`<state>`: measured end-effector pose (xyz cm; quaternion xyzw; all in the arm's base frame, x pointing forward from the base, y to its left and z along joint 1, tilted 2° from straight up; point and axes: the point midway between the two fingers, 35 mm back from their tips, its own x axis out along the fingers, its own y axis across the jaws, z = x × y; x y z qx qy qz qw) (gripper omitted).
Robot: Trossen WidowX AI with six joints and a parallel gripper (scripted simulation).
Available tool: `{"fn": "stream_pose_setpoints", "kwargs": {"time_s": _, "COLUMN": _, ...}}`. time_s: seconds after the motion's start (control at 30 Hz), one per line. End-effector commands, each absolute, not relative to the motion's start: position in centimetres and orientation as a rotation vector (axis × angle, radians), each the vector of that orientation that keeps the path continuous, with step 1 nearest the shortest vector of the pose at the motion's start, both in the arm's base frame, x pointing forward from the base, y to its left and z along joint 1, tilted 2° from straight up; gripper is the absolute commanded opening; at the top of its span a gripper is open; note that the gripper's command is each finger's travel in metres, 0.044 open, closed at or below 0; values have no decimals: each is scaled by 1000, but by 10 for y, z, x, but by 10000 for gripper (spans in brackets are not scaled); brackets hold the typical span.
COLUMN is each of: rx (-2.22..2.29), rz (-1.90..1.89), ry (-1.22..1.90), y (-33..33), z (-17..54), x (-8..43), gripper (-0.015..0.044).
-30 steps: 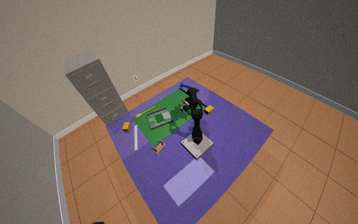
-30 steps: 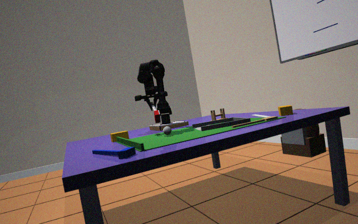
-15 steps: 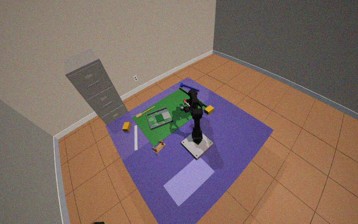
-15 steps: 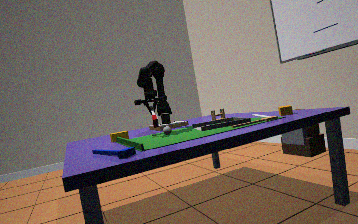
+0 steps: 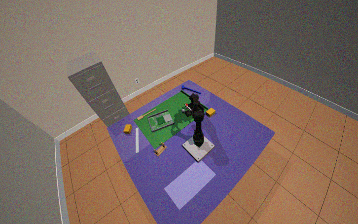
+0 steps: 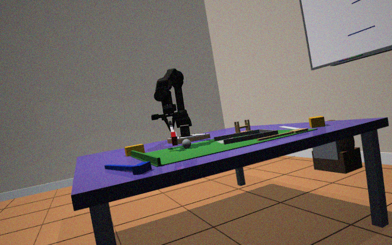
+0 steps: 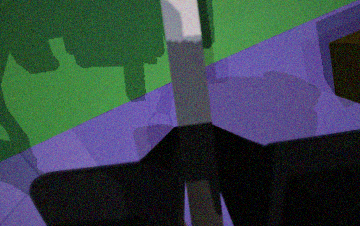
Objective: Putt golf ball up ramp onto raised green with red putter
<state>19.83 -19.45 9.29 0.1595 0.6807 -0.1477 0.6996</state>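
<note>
Putter hangs head-down just beside the ball on the green mat; the gripper, fingers clamped on its shaft, points downward from the folded arm.

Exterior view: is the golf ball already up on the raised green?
No, the golf ball sits on the low flat turf beside the red putter head, short of the ramp.

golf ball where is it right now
In the exterior view the golf ball sits on the green mat, just right of the red putter head held by the tool, short of the ramp.
</note>
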Motion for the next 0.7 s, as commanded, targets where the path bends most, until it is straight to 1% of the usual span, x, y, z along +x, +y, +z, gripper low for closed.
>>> {"fn": "stream_pose_setpoints", "kwargs": {"time_s": 0.0, "rx": 358, "rz": -331, "ry": 1519, "y": -194, "z": 84, "x": 198, "gripper": 0}}
{"fn": "stream_pose_setpoints", "kwargs": {"time_s": 0.27, "rx": 358, "rz": -331, "ry": 1519, "y": -193, "z": 73, "x": 198, "gripper": 0}}
{"fn": "stream_pose_setpoints", "kwargs": {"time_s": 0.67, "rx": 356, "rz": -328, "ry": 1518, "y": -195, "z": 76, "x": 198, "gripper": 0}}
